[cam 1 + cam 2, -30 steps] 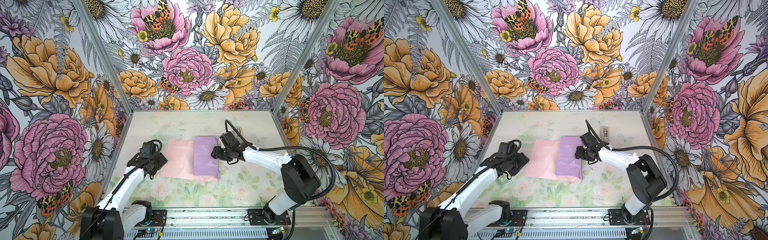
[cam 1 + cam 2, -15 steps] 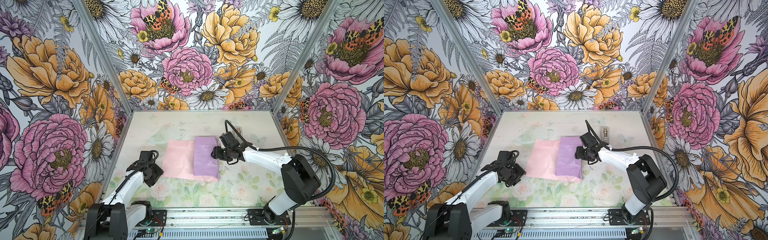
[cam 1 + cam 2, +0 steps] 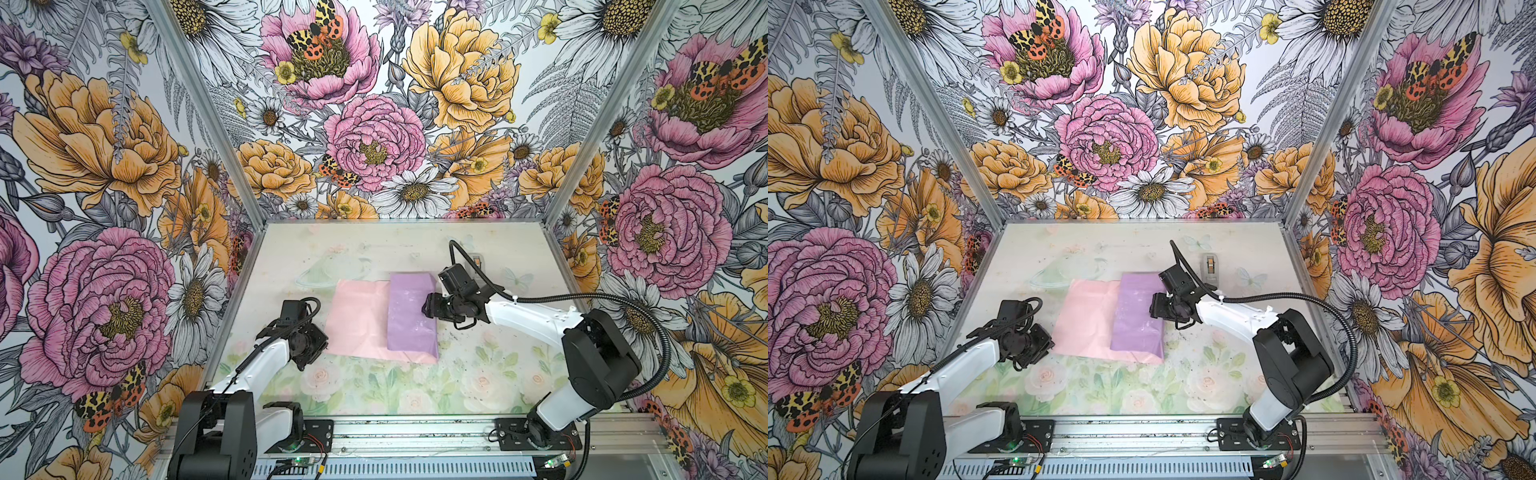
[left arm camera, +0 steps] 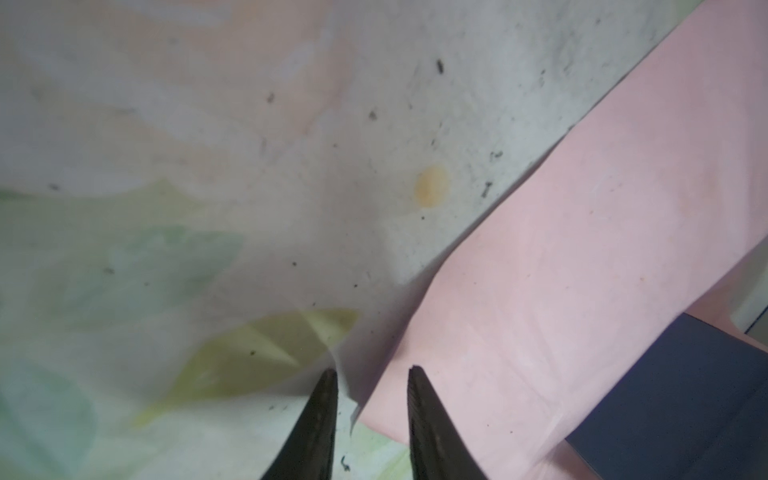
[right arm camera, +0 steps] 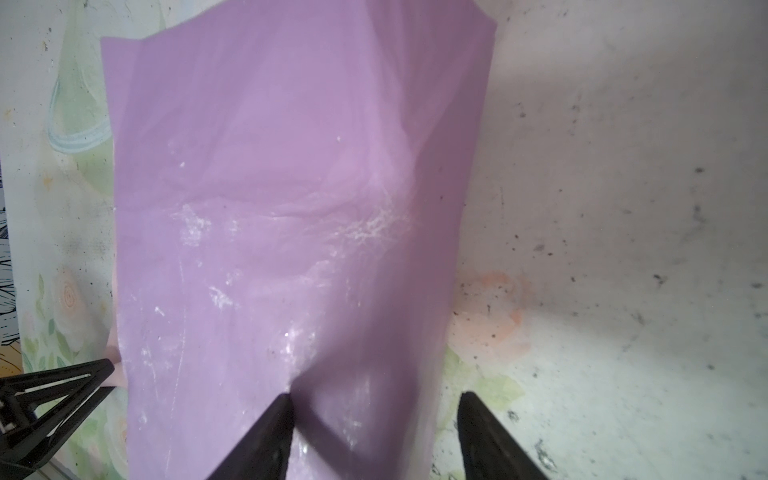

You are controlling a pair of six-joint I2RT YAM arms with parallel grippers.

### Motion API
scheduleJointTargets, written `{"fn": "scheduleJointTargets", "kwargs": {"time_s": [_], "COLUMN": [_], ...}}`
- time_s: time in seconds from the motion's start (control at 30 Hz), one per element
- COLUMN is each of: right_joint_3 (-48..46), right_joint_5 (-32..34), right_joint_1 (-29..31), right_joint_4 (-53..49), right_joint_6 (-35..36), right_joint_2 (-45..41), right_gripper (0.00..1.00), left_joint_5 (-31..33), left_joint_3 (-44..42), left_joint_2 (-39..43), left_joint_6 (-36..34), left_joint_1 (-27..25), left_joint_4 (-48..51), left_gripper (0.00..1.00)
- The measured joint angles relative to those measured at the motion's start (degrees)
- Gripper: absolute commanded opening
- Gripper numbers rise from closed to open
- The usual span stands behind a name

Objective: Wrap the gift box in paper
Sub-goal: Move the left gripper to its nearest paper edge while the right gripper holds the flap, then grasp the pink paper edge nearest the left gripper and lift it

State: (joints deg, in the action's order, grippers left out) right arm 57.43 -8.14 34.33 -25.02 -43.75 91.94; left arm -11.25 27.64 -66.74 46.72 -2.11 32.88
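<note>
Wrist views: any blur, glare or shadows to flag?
Left wrist view: table print soft, a shadow band beside the paper. Right wrist view: whitish sheen patches on the lilac paper, dark shadow by the right hand.

The left gripper (image 4: 372,372) has come down from its raised spot beside the left edge of the thin pale pink sheet of paper (image 3: 357,316) and drawn back toward the near side. It now sits low over the floral-printed surface (image 3: 374,386) at the paper's near left corner. Its jaws have narrowed from wide apart to a slim gap, with the paper's edge lying between the tips.
</note>
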Motion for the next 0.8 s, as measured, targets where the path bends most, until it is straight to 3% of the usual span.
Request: {"fn": "scheduleJointTargets", "kwargs": {"time_s": [0.23, 0.43, 0.8], "right_joint_3": [0.0, 0.0, 0.0], "right_joint_5": [0.0, 0.3, 0.4], "right_joint_1": [0.0, 0.2, 0.2], "right_joint_4": [0.0, 0.0, 0.1], "right_joint_6": [0.0, 0.0, 0.0], "right_joint_2": [0.0, 0.0, 0.0], "right_gripper": [0.63, 0.63, 0.63], "left_joint_5": [-0.8, -2.6, -8.8], "left_joint_3": [0.2, 1.8, 8.7], "left_joint_2": [-0.7, 2.4, 8.4], "left_joint_6": [-1.6, -3.3, -11.3], "left_joint_1": [0.0, -1.6, -11.2], "left_joint_4": [-0.7, -0.7, -3.1], "left_gripper": [0.01, 0.00, 0.00]}}
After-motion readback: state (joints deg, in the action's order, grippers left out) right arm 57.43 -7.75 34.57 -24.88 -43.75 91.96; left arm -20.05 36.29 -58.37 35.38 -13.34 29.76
